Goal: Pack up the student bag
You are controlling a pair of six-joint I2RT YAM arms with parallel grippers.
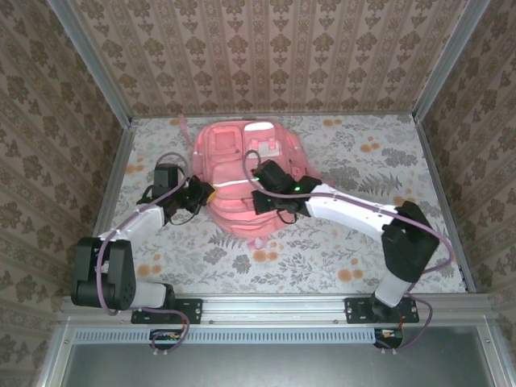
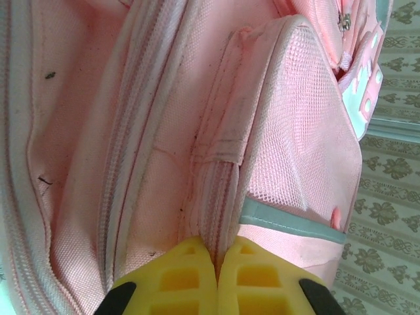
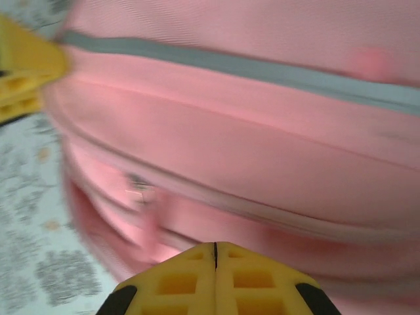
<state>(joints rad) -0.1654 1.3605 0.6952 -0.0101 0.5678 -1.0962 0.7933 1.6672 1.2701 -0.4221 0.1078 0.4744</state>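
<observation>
Lying on its back at the far middle of the counter (image 1: 379, 161), the student bag (image 1: 242, 157) is a large pink fabric backpack, its top end pointing toward the near edge. A pale reflective stripe (image 1: 234, 187) crosses its front near the middle, and white patches sit on the pocket further down. Any marks on those patches are too small to read. In the left wrist view a mesh side pocket (image 2: 295, 125) bulges out, edged by the grey stripe, and a metal zip pull (image 2: 342, 20) hangs at the top.

The left tool (image 2: 216, 262) meets the bag's left side. Its yellow fingers (image 2: 177, 275) are clenched, with a ridge of the bag's pink seam fabric running in between them, so it is grasping the bag there. The right tool (image 3: 215, 266) reaches over the upper front of the bag from the right. Its two yellow fingers are pressed flat together with nothing seen between them, hovering just beside the pink fabric below a zip line. That view is blurred, and whether the fingertips touch the fabric cannot be told. In the same view the left tool's yellow fingers show at the upper left edge, at the end of the grey stripe.

The counter carries a pale cloth with grey leaves and orange flowers. Patterned beige wallpaper covers the three walls around it. Both arm bases are bolted to a metal rail (image 1: 274, 306) at the near edge.
</observation>
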